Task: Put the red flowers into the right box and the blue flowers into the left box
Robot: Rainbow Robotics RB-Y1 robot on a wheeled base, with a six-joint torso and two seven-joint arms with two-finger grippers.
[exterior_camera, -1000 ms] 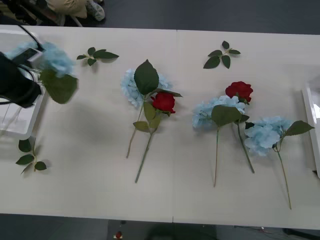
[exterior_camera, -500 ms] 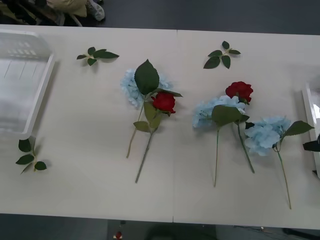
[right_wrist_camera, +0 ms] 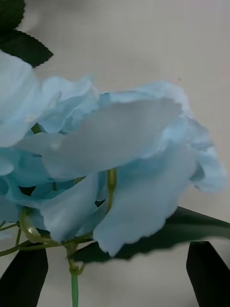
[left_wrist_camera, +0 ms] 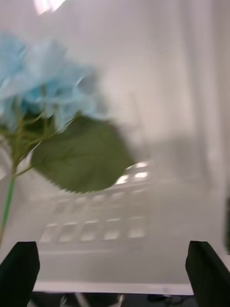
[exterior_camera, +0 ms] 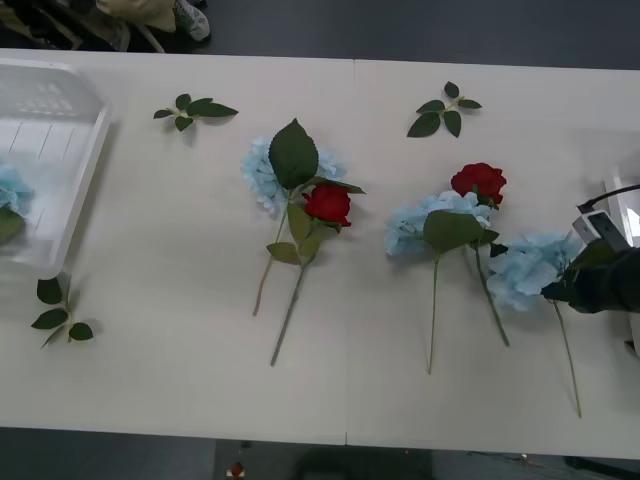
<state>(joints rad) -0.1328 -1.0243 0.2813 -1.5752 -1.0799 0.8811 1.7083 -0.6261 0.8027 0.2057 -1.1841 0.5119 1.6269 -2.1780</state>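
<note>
Left box [exterior_camera: 70,190]: I see one of the blue flowers [exterior_camera: 12,190] lying inside it, at the front view's left edge. Through the left wrist camera the same bloom [left_wrist_camera: 45,88] and one broad leaf sit against the box's slotted wall [left_wrist_camera: 120,230]. Left gripper [left_wrist_camera: 115,273] hangs over the box, its black fingers spread wide at both corners, grasping nothing.

Right box [exterior_camera: 622,225]: only its rim is in view and I cannot tell its contents.

No writing or labels that I can read anywhere.

Right of the left box, on the table [exterior_camera: 180,300]: a blue cluster with a red rose [exterior_camera: 328,204] overlapping it, then a second red rose [exterior_camera: 478,181] beside another blue cluster, then a third blue cluster [exterior_camera: 528,265] nearest the right box.

Right gripper [exterior_camera: 590,285] reaches in from the right box's side and meets that last cluster at its leaf. Its wrist camera shows the fingers [right_wrist_camera: 24,276] spread apart, with the petals [right_wrist_camera: 120,153] and stem [right_wrist_camera: 74,288] between them, not clamped.

Loose leaf sprigs [exterior_camera: 195,110] lie along the table's far side and beside the left box's near corner.
</note>
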